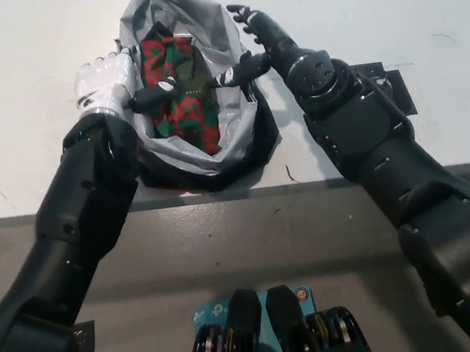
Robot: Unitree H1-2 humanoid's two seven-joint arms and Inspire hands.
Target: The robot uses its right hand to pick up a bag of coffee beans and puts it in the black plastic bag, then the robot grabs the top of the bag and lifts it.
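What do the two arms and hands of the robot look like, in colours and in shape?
The left hand is white with a silvery wrist band, on a bulky black arm. The right hand is black with slim segmented fingers; its thumb has a pale tip. Its round black wrist shows small holes. No loose cables are visible.
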